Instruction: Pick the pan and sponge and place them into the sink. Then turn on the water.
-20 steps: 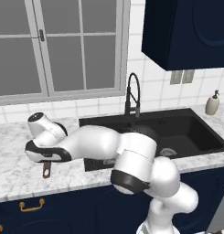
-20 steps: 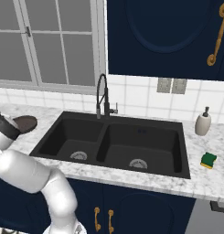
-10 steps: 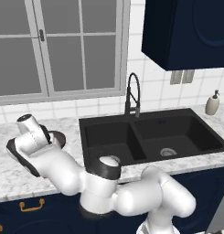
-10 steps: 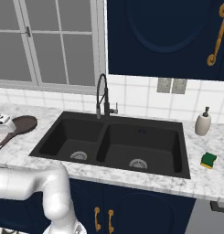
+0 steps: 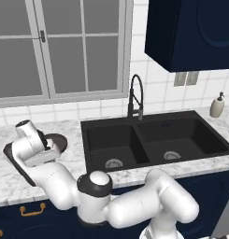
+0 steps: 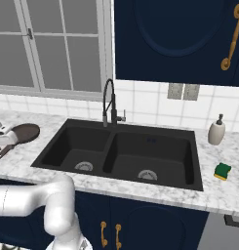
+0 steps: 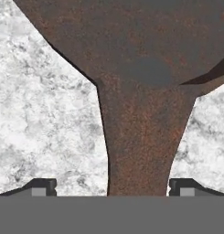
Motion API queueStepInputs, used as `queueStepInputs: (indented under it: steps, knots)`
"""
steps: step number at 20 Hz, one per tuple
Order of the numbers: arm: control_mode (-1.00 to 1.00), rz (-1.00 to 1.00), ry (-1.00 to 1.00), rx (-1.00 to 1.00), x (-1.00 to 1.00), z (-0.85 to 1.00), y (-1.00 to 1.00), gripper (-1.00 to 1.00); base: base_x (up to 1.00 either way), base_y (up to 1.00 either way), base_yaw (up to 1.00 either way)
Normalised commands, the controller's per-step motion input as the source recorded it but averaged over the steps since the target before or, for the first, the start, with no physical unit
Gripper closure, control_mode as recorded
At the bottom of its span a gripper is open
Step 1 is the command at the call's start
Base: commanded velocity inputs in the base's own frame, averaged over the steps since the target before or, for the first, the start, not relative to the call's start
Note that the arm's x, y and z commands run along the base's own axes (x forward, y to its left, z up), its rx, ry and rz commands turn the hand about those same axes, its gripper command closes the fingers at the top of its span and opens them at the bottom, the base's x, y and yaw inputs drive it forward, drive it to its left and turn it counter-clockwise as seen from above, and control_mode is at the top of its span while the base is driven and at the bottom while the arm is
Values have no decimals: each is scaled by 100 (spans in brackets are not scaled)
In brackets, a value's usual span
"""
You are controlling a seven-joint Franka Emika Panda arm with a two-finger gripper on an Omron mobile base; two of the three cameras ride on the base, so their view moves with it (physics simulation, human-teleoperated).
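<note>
The dark-brown pan (image 5: 59,141) lies on the marble counter left of the sink (image 5: 148,122), its long handle (image 7: 141,146) pointing toward the counter's front. My gripper (image 7: 113,187) is low over that handle, open, one fingertip (image 7: 40,186) on each side with a gap to the handle. The pan (image 6: 24,133) also sits at the left edge of the right base view. The green sponge (image 6: 222,171) rests on the counter right of the sink (image 6: 126,128). The black arched tap (image 5: 134,95) stands behind the basins; the water is out of view.
A soap dispenser (image 6: 217,131) stands at the back right by the wall. My own arm loops low across the counter's front edge and the dark cabinet doors. A window is behind the pan, and dark wall cabinets hang above the right of the sink.
The arm has folded down and swung left, and the hand has settled lower at the pan's handle. Pan and sponge have not moved.
</note>
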Motion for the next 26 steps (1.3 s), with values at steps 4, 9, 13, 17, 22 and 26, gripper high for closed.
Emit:
queueStepInputs:
  steps: [4,9,13,17,22,26]
  knots:
    - [-100,0,-6,2,-55,-60,-86,-100,0,0,0]
    - [-100,0,-3,1,-49,-85,-84,-100,0,0,0]
    - [-100,0,0,0,-32,-100,-69,-100,0,0,0]
    - [-100,0,2,0,-22,-100,-53,100,0,0,0]
    - [-100,0,8,0,-13,-100,-51,100,0,0,0]
    - [-100,-1,16,0,0,-81,-24,100,0,0,0]
